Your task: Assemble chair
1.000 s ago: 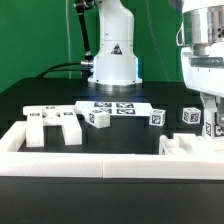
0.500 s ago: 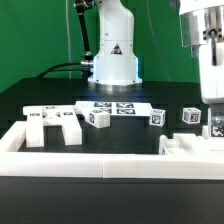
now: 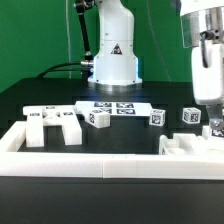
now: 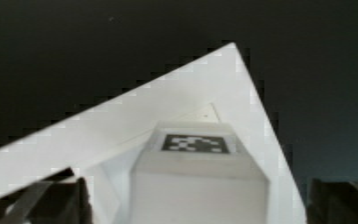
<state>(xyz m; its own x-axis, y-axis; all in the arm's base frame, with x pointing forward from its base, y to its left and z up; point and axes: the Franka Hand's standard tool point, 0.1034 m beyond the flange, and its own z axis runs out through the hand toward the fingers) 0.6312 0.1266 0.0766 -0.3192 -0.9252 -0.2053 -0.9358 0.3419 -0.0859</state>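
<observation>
**A:** Starting closest in, what lies on the near side of the thin flat white marker board (image 3: 118, 106)?

**B:** A long low white border rail (image 3: 100, 162) crosses the matte black surface (image 3: 30, 98), nearest of all. Just behind it, nearer than the marker board and off to the exterior view's right of it, lies a white plastic chair slab (image 3: 186, 146). To the exterior view's left of the marker board rests a large blocky white plastic chair part (image 3: 52, 122), with tags on top.

**A:** And the small chair pieces?

**B:** A first small white tagged cube (image 3: 97, 117) sits just in front of the marker board's left end. A second cube (image 3: 157, 116) sits just off its right end, and a third cube (image 3: 191, 116) lies further right. A white tagged post (image 3: 213, 128) is furthest right of the marker board and a little nearer.

**A:** The end effector?

**B:** In the wrist view the end effector (image 4: 194, 202) has its jaws spread wide. Dark fingers (image 4: 37, 200) stand on either side of a white plastic post with a square black-and-white tag (image 4: 197, 185). There are gaps on both sides, so it grips nothing. In the exterior view it hangs above the post, well right of the marker board.

**A:** Beyond that?

**B:** Behind the marker board stands the white robot base (image 3: 112, 55), and behind that a green backdrop (image 3: 30, 40).
</observation>
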